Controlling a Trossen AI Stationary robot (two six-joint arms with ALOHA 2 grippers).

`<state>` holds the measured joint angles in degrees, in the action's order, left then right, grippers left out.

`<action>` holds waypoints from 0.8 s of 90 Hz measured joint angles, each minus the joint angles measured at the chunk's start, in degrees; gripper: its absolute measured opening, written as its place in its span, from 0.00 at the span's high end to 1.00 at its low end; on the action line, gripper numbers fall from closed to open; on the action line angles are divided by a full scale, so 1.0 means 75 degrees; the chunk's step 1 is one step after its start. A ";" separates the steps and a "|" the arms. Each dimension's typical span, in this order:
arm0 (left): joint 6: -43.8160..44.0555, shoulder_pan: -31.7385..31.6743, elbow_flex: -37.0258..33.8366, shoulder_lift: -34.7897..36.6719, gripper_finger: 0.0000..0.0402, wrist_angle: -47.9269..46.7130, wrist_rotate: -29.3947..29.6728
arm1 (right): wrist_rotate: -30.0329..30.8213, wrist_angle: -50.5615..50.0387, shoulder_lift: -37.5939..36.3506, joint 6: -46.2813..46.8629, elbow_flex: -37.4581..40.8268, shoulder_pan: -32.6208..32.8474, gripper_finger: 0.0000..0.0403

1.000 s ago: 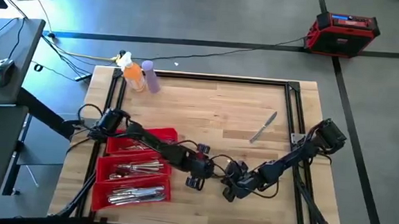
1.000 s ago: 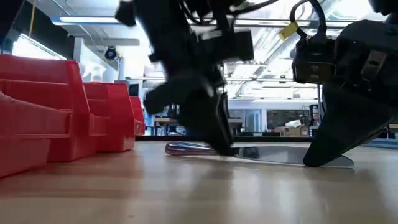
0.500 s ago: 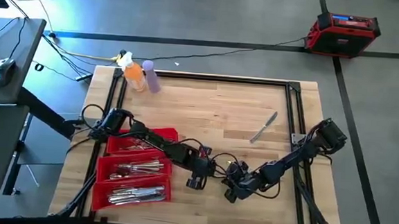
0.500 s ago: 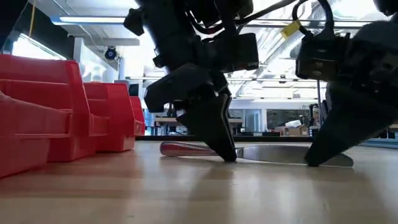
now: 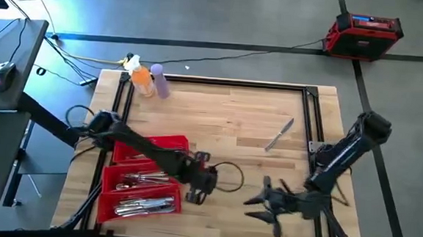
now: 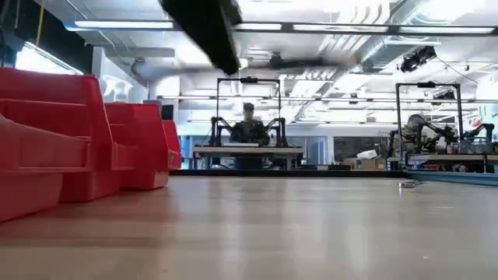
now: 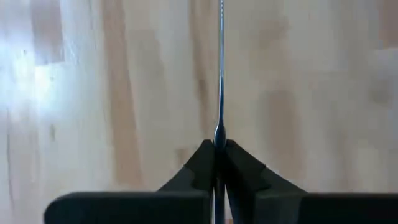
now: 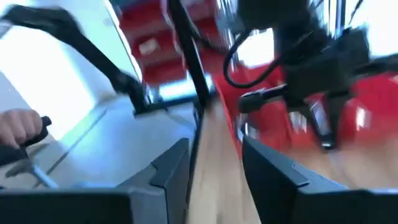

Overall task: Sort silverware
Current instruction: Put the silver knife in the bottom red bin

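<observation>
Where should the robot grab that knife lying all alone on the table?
The knife lies flat and slanted on bare wood near the table's right rail. Best guess: come straight down from above and pinch across its narrow middle, fingers on either side of its length. It seems too flat to take from the side.

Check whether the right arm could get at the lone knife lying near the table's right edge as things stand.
Probably yes: the right gripper has its fingers open and empty, and the knife lies alone on bare wood on that arm's side. The left gripper is far off.
</observation>
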<state>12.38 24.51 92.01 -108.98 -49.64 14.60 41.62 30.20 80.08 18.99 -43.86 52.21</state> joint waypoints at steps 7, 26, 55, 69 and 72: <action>0.0984 0.0477 0.0175 0.0468 1.00 -0.0451 -0.0106 | 0.0737 0.0576 -0.0121 -0.0859 0.0000 0.0509 0.67; 0.3542 0.2249 -0.0057 0.1584 1.00 -0.0578 0.0035 | 0.1936 0.0574 -0.0059 -0.1080 0.0009 0.1010 0.67; 0.7455 0.4254 -0.1700 0.1626 0.99 -0.2119 0.0624 | 0.2003 0.0460 0.0154 -0.0754 0.0009 0.0696 0.67; 0.7923 0.4549 -0.2351 0.1683 0.91 -0.2065 0.0372 | 0.1994 0.0087 0.0164 -0.0336 0.0006 0.0498 0.67; 0.7949 0.4549 -0.2402 0.1709 0.89 -0.2126 0.0232 | 0.1996 0.0000 0.0166 -0.0297 0.0006 0.0445 0.67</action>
<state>71.99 58.63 73.99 -96.16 -65.59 16.34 56.59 30.19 81.32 16.76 -43.81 55.55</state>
